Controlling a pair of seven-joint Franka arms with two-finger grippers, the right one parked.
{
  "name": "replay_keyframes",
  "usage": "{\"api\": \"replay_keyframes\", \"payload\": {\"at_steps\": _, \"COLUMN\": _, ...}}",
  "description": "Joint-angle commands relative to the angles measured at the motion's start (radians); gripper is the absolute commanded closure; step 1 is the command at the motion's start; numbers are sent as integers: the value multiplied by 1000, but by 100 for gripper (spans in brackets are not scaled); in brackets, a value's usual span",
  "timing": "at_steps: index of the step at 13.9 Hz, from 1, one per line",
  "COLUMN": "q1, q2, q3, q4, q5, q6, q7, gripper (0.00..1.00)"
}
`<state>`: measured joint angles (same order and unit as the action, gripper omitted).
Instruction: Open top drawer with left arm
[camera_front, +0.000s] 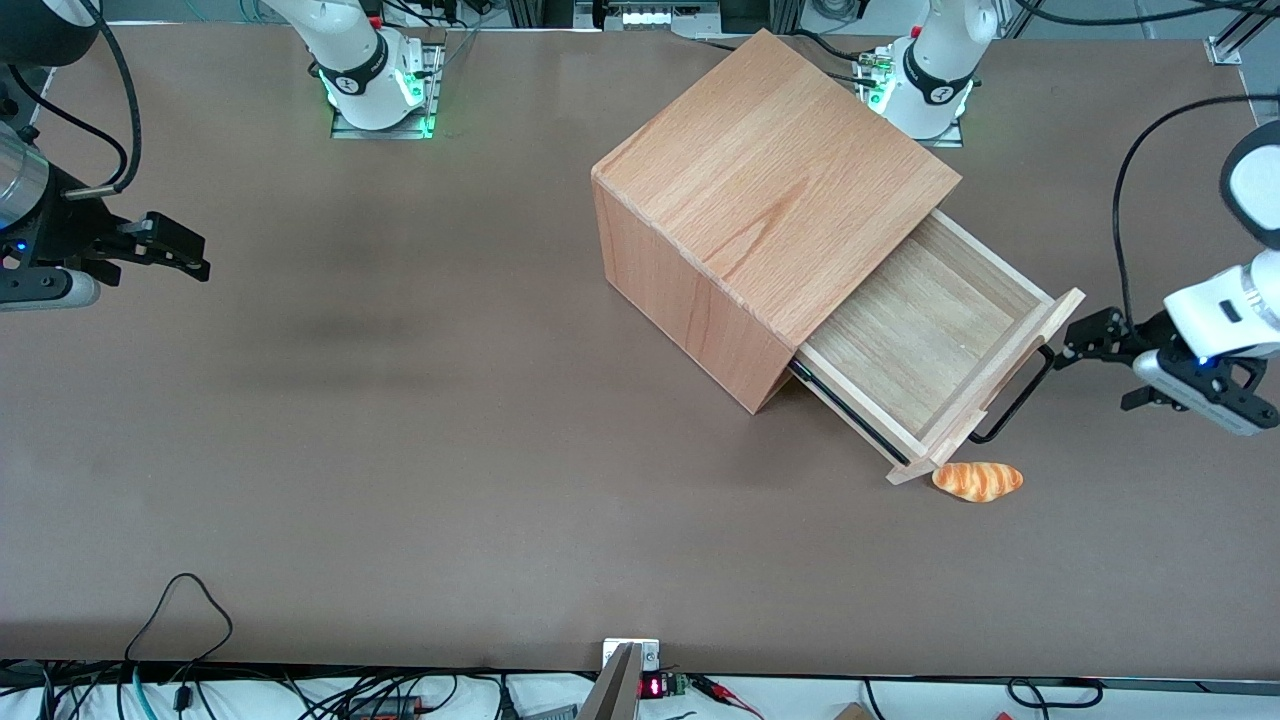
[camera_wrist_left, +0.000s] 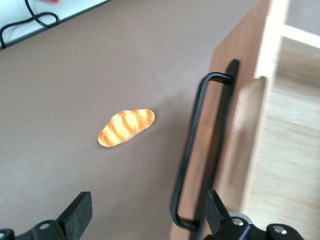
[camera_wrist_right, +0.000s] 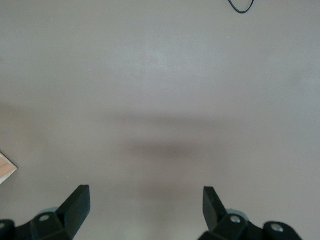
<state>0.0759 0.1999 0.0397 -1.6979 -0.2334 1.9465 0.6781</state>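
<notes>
The top drawer (camera_front: 1003, 352) stands pulled well out of the wooden cube cabinet (camera_front: 770, 180), and its light wood inside shows bare. Its black U-shaped wire handle (camera_front: 1022, 395) sticks out from the flat front panel. The left arm's gripper (camera_front: 1072, 345) hovers just in front of the drawer, at the handle's end farther from the front camera. It is open and holds nothing. In the left wrist view the gripper (camera_wrist_left: 147, 212) spans bare table, with one finger (camera_wrist_left: 216, 210) close against the handle (camera_wrist_left: 192, 150) and the drawer front (camera_wrist_left: 245, 140).
A small orange toy bread loaf (camera_front: 977, 480) lies on the brown table just off the drawer front's corner nearer the front camera; it also shows in the left wrist view (camera_wrist_left: 126, 128). Cables run along the table's near edge.
</notes>
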Motion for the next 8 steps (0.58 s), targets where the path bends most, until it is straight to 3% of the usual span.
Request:
{"api": "replay_keyframes", "payload": {"at_steps": 1, "q1": -18, "q2": -97, "q3": 2, "q4": -8, "q5": 77, "q6": -98, "q7": -133, "gripper": 0}}
{"api": "replay_keyframes", "payload": {"at_steps": 6, "q1": -68, "q2": -276, "q3": 3, "q4": -23, "q5": 173, "q6": -309, "q7": -400, "gripper": 0}}
{"api": "replay_keyframes", "payload": {"at_steps": 8, "q1": -135, "q2": -327, "q3": 63, "q4": -39, "q5": 209, "q6": -362, "q7": -529, "gripper": 0}}
